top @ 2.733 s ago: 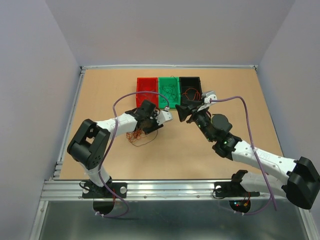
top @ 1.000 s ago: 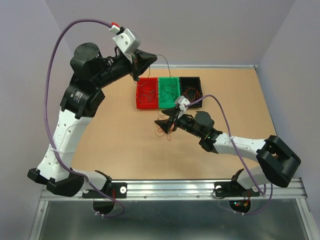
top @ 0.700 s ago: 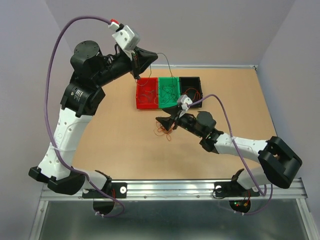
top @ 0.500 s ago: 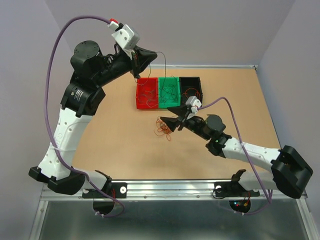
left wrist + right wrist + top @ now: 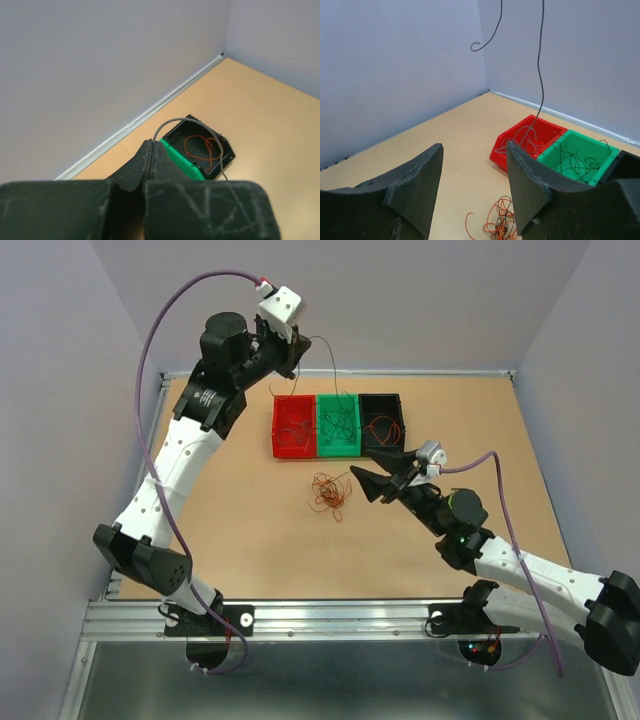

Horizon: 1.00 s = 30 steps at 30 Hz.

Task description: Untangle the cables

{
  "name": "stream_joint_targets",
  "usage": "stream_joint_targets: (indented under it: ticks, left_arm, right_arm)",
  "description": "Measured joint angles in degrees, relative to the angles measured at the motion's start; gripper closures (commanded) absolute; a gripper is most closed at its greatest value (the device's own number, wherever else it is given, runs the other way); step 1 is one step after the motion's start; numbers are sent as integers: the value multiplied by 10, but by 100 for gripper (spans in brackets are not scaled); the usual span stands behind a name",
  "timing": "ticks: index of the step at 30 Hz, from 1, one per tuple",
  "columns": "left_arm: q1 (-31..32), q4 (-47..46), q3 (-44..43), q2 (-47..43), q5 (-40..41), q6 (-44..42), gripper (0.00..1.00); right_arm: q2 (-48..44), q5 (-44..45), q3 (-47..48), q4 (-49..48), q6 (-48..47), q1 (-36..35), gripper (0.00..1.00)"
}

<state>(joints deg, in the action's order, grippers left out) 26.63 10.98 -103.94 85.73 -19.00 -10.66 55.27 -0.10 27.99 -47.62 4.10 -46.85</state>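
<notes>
Since the preceding frame the left arm has reached higher and farther back, and the right arm is in nearly the same place.

The left gripper is raised well above the table, its jaws pinched on a dark wire. The wire arcs out from the fingertips and hangs down toward the red bin. Exactly where its lower end rests cannot be told.

The right gripper has its jaws spread apart, holding nothing, well above the table to the right of the cables. These lie as an orange-red clump on the table, just near of the green bin. Loose wires also lie in the red bin, the green bin and the black bin.
</notes>
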Motion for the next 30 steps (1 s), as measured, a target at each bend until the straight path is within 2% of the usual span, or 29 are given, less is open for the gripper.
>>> stream_joint_targets:
  ticks: [11,23,30]
  left_arm:
    - [-81,-70,12,82,-9,-13,100]
    - [-85,-172,154,109,-4,-57,100]
    - [-99,-195,169,173,0,-61,100]
  right_arm:
    - [-21,61,-8,26,0,0,43]
    - [-42,77,-8,51,-3,0,43]
    - [-43,77,-8,55,-2,0,43]
